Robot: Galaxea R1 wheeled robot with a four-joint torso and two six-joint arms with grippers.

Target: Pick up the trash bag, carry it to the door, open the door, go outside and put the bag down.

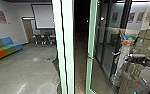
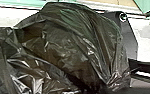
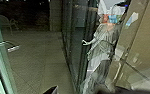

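Trash bag: black, crumpled, close before left wrist camera; support indeterminate.
Glass door: ajar, beside dark gap.
Right gripper: before glass; closure indeterminate.
Left gripper: closure indeterminate.

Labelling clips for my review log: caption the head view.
A multicoloured sofa and white screen, left of a pale green frame and a reflective glass door.

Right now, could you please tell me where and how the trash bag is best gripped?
I'd grip the trash bag where its creases run together, coming from that gathered side rather than across the puffed-out body. Its folds fan out from there, so the bunched plastic should probably hold best.
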